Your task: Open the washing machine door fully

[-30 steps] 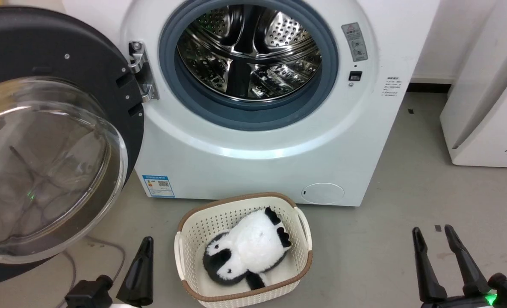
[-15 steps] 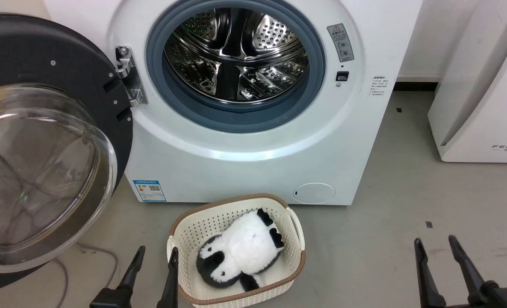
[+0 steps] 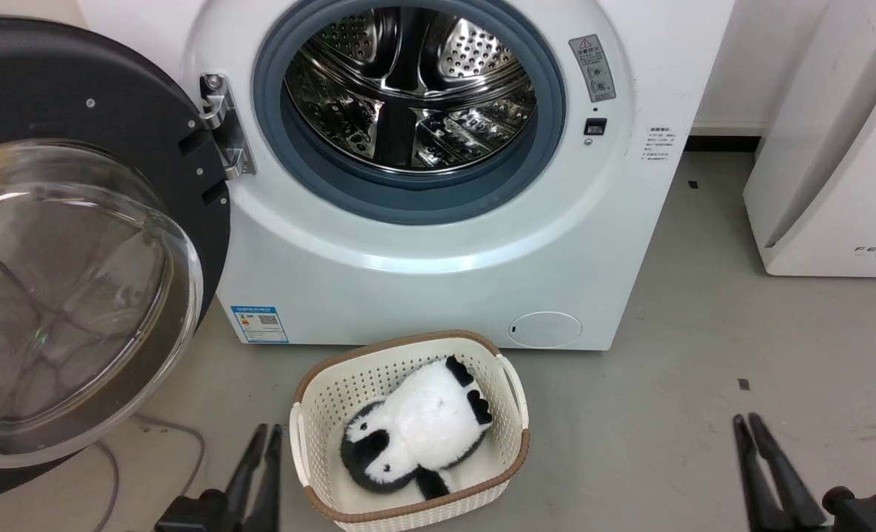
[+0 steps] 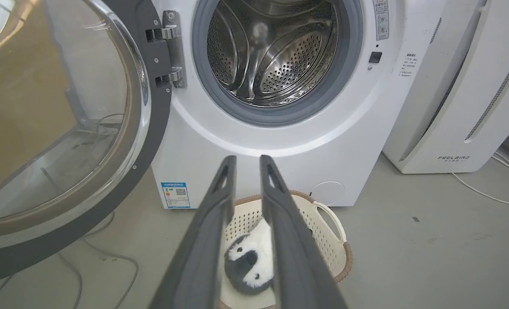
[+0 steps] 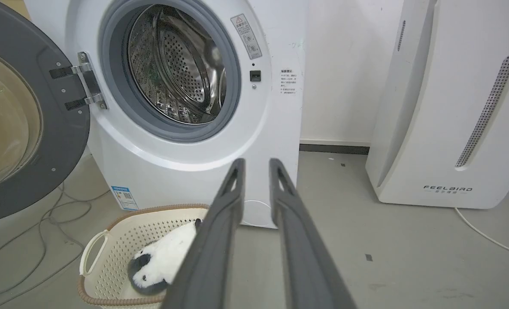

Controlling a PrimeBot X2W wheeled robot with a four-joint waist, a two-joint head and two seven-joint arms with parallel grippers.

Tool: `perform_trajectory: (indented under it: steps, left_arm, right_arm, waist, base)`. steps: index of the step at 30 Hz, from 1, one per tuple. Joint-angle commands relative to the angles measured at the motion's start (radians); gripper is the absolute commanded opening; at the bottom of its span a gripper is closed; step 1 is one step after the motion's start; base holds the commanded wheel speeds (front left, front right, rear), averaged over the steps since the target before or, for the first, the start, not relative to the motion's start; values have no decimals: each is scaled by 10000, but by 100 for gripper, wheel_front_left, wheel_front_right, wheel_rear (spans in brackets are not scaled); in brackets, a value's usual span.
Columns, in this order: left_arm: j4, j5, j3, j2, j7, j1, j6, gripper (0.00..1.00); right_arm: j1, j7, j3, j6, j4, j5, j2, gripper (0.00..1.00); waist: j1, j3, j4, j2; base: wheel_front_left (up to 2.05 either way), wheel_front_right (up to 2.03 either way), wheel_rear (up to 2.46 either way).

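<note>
Jaws on both arms are drawn almost together, a thin slit between the dark fingers, and they grip nothing. We count two grippers: the left gripper [image 3: 268, 428] and the right gripper [image 3: 747, 420], both hanging low over the grey floor [image 3: 704, 369] and well apart from each other. We count one washing machine [image 3: 438, 281], standing ahead of the jaws and between the two arms, its single steel drum [image 3: 408, 89] bare inside one grey rubber ring [image 3: 408, 199]. We count one washing machine door [image 3: 76, 96], ahead of the left jaws and off to their left, well clear of them. It stands swung wide on one metal hinge [image 3: 220, 122] at its right edge, upright, with its dark inner face and bulging glass bowl [image 3: 61, 295] turned back toward the jaws. Being round, it has no long axis we can name; its flat face lies roughly in line with the machine's front. One cream basket [image 3: 408, 341] sits just to the right of the left jaws, close but not touching, with one black-and-white plush toy [image 3: 423, 428] lying inside. One white appliance [image 3: 837, 185] stands ahead and to the right of the right jaws.
</note>
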Motion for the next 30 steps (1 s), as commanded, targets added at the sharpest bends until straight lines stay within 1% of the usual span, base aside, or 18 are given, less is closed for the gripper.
perform_trajectory:
  steps: [1,30]
  left_arm:
    - [-3,3,-2,-1,8,-4,2,0]
    - [-202,246,111,-40,577,-279,121,0]
  right_arm:
    - [-5,8,0,0,0,-3,0,0]
    - [-369,582,119,-2,-12,-202,25,0]
  waist:
    - [0,0,-1,0]
    - [0,-34,-92,0]
  base:
    - [0,0,0]
    - [0,0,0]
